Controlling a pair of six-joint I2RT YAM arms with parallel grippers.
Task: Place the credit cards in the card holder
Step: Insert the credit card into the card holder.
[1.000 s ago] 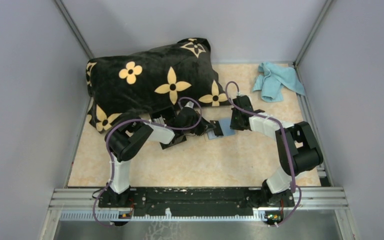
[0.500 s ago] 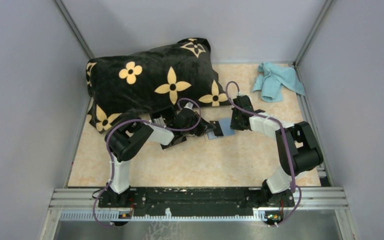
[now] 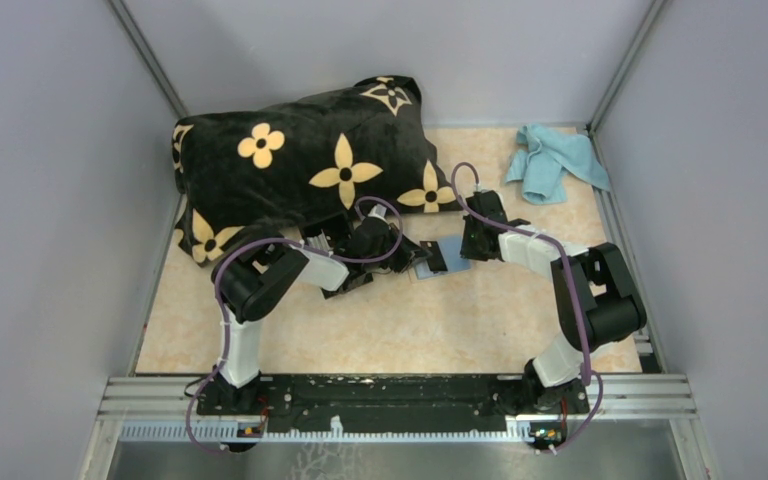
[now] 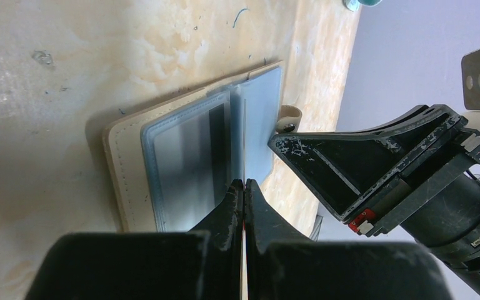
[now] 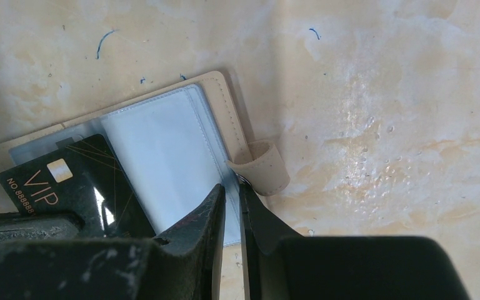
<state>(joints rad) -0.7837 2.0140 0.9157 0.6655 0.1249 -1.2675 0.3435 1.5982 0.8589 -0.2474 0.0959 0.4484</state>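
Top overhead, far; wrists close, sharing card holder (image 5: pixel 169 137).

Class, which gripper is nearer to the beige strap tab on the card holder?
Right. The right gripper sits right beside the tab; the left gripper, shut on a card, is across the open card holder.

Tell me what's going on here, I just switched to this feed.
A beige holder lies open on the table, its clear sleeves facing up. The left hand is shut on a black VIP card, whose corner lies at the sleeves, apparently for insertion. I can't tell whether it is inside one yet. The right hand pinches a sleeve's edge beside the strap tab, seemingly steadying the holder.
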